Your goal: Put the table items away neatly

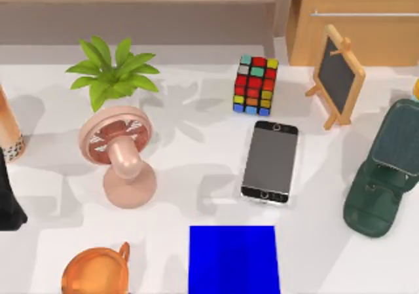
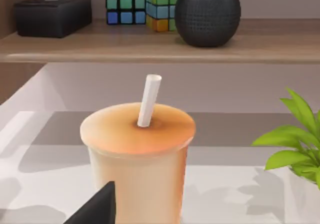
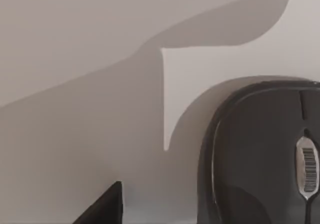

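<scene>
I see the slim grey-screened smartphone with black-silver frame point(image 1: 270, 162) lying flat on the white desk point(image 1: 196, 176) at centre-right, just below the multicoloured puzzle cube point(image 1: 255, 84). The pink desk fan point(image 1: 121, 153) stands to its left, a blue square mat point(image 1: 234, 259) below. The black oval mouse point(image 3: 260, 154) fills the right wrist view's lower right. I cannot tell either arm's jaws.

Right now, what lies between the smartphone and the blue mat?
Nothing: in the top view, only bare white table separates the smartphone from the blue mat.
</scene>
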